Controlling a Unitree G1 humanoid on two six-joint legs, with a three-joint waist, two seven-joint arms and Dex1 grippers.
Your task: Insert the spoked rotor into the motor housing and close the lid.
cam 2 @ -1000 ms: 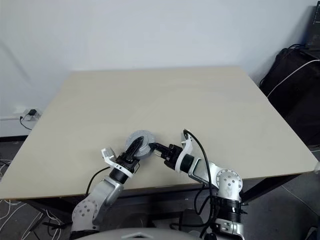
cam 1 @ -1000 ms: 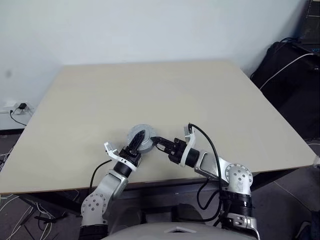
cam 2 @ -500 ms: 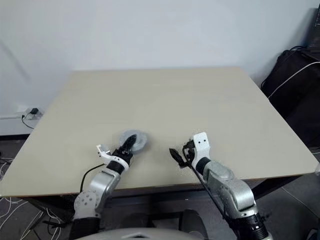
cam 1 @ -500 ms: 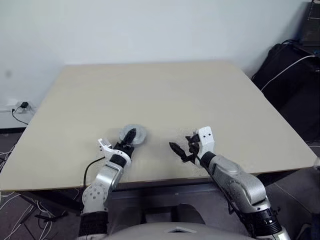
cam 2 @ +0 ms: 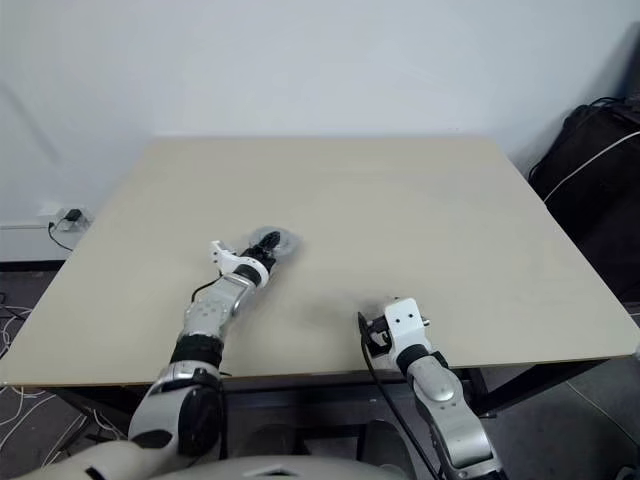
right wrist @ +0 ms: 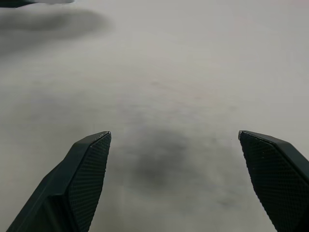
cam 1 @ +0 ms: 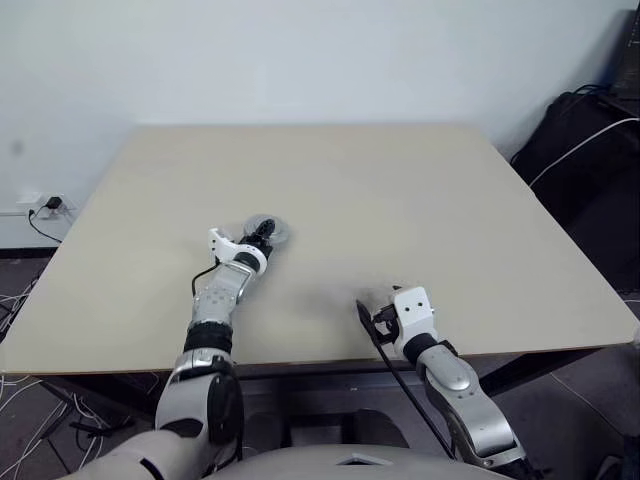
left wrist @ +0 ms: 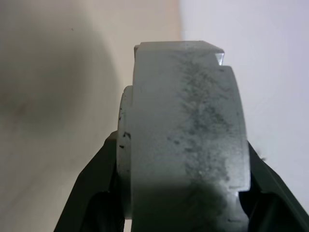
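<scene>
Left hand (cam 1: 262, 234) clamped edge-on around a round silvery-grey disc (cam 1: 266, 230), fingers (left wrist: 91, 186) pressing both flat sides, as the left wrist view shows. Looks like the lid, perhaps already seated on the motor housing, though impossible to tell from these views; no copper windings or spoked rotor to be made out. Disc held at roughly eight o'clock from the middle of the surface (cam 1: 400, 200), low over or resting on it; contact cannot be judged. Grip is across the flat faces, so they are not free for setting down flat.

Right hand (cam 1: 372, 318) parked at about five o'clock near the front edge of the surface, well apart from the disc, fingers (right wrist: 87, 169) spread wide with nothing between them, only bare tabletop ahead. Likely kept back there to leave the left arm room.

Judged stage: late, a placing of the held disc.
</scene>
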